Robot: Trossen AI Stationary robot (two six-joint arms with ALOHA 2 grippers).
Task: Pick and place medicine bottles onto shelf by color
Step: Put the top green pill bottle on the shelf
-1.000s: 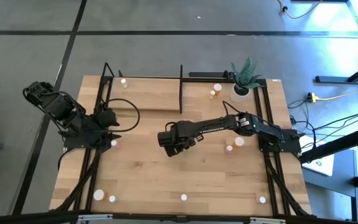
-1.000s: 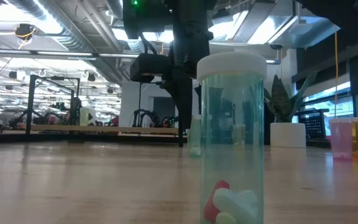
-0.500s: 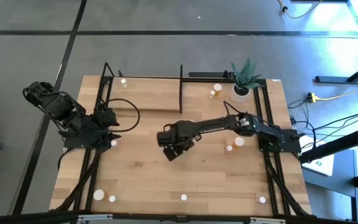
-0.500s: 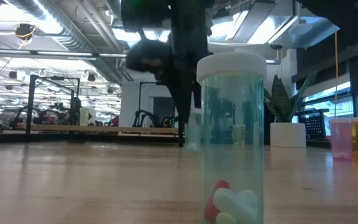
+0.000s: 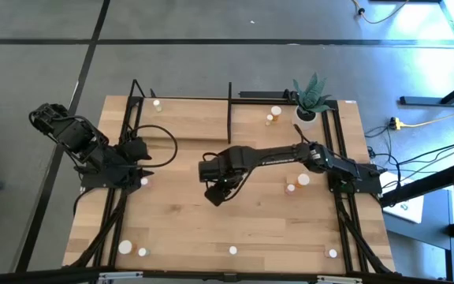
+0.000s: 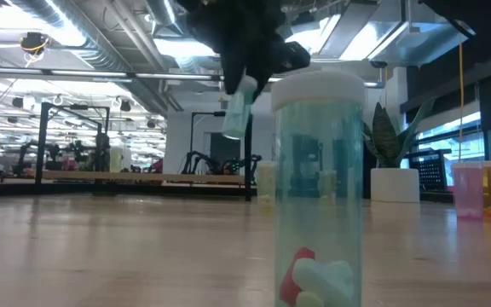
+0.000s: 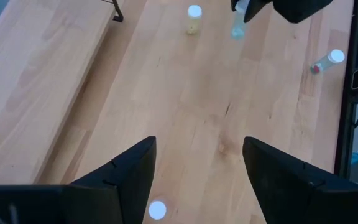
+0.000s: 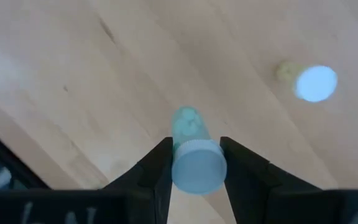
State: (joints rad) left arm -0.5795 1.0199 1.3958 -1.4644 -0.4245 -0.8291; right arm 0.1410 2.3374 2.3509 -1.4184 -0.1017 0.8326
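Left gripper (image 5: 143,163): parked over the table's left side, fingers spread apart, holding nothing; one white-capped bottle (image 7: 157,210) stands on the table between its fingers; shelf (image 5: 187,120): light-wood board at the far edge, black upright bar at its right end; right gripper (image 5: 215,192): near the table's centre, lifted off the surface, fingers clamped on a green medicine bottle (image 8: 190,150) just below its white cap, body hanging tilted in the low view; handling, judged: light, rigid plastic, smooth and likely to slip, best gripped on the cylindrical body close under the cap; remaining bottles: scattered along the near edge and by the plant pot (image 5: 304,118), far right.
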